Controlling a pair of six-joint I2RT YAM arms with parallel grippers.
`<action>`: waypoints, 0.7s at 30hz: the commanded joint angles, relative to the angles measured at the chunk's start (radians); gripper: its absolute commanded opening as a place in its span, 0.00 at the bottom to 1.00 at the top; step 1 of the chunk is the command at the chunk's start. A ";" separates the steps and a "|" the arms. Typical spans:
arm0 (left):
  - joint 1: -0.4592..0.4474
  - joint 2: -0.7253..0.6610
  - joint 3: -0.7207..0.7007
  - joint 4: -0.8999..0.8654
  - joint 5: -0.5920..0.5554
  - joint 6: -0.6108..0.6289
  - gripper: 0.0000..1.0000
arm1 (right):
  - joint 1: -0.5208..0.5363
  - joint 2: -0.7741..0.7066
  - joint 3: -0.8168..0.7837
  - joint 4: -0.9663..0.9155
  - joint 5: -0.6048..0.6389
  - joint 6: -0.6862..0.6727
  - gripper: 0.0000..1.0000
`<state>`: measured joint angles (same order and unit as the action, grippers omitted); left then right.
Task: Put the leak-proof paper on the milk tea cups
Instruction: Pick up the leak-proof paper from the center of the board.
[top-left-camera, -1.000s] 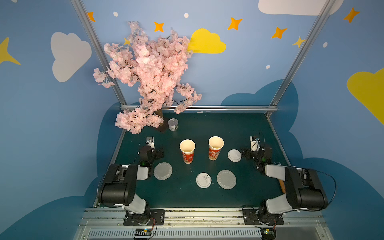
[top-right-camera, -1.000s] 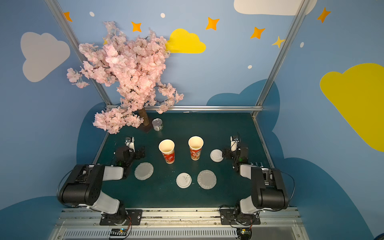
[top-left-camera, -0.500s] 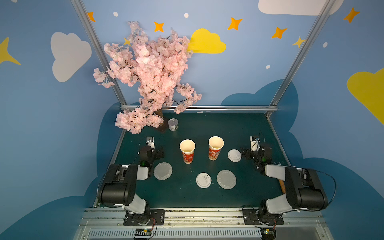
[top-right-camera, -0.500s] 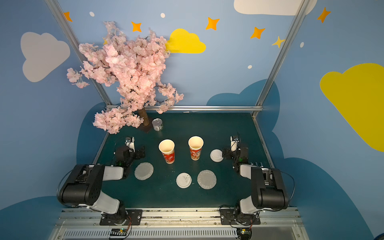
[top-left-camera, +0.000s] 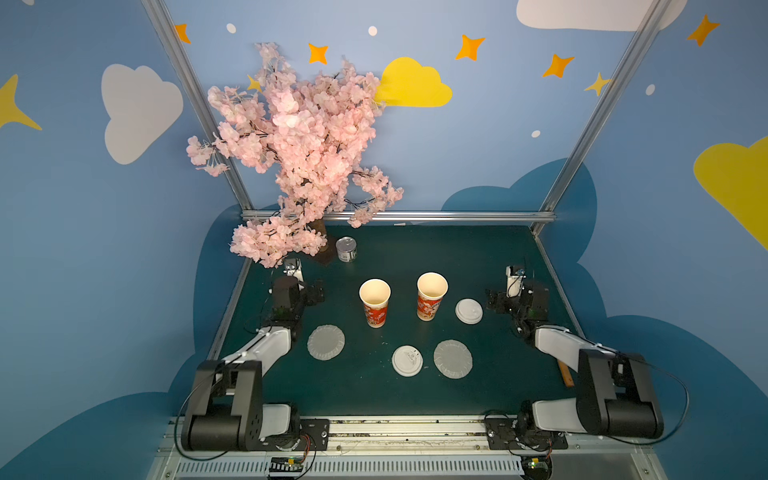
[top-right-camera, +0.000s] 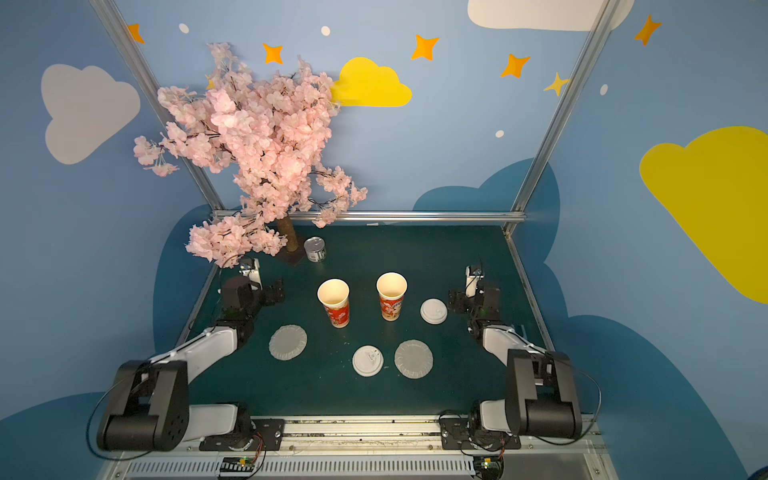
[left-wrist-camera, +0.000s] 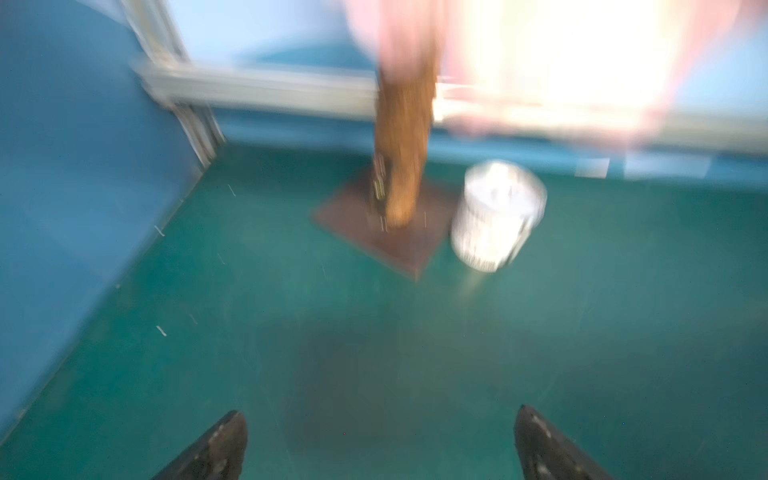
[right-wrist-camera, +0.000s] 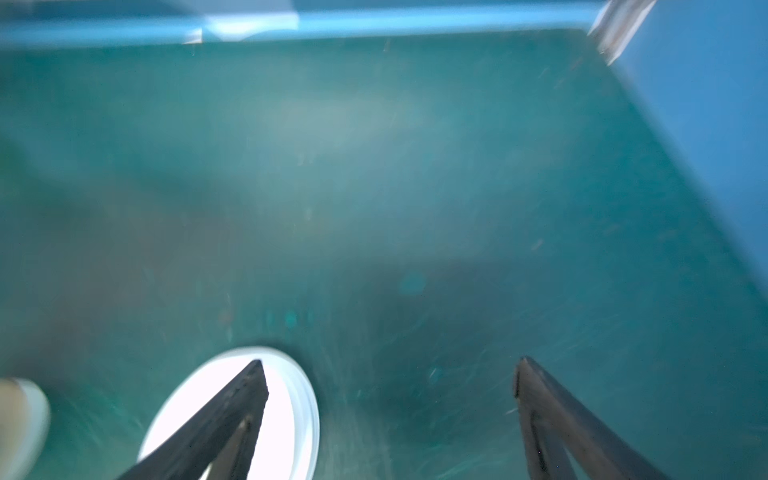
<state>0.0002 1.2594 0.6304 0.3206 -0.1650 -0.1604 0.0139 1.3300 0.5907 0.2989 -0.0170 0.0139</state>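
1. Both of your tools are empty with the jaws wide apart. The left tool (left-wrist-camera: 380, 419) hangs over bare bench (left-wrist-camera: 374, 332). The right tool (right-wrist-camera: 390, 363) has one finger (right-wrist-camera: 232, 411) above a white lid (right-wrist-camera: 291, 415).
2. I judge the step in hand to be the very first one, going for a paper. Neither cup is covered.
3. One paper (top-left-camera: 326, 341) lies flat behind your left tool, just beside that arm's forearm. The other paper (top-left-camera: 453, 359) lies behind your right tool and inward of it, well apart from it and next to a second lid (top-left-camera: 407, 360).
4. The cups stand upright and open between the two tools, one (top-left-camera: 375, 301) nearer the left tool and one (top-left-camera: 432, 295) nearer the right.
5. The next move likely calls for drawing a tool back and down to its paper. The sheet is thin and flat on the bench, so pinch its crinkled edge low. On the right, steer clear of the lids, which look much alike from above.
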 joint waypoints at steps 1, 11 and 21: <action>0.010 -0.146 0.148 -0.441 -0.053 -0.278 1.00 | -0.007 -0.122 0.136 -0.261 0.113 0.164 0.92; -0.031 -0.410 0.117 -0.657 0.205 -0.400 0.95 | -0.028 -0.398 0.088 -0.401 -0.007 0.587 0.92; -0.366 -0.437 0.046 -0.794 0.135 -0.625 0.87 | 0.068 -0.588 -0.008 -0.710 -0.214 0.625 0.92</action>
<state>-0.3000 0.8349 0.7044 -0.3981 -0.0132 -0.6800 0.0498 0.7876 0.6136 -0.2832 -0.1726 0.6109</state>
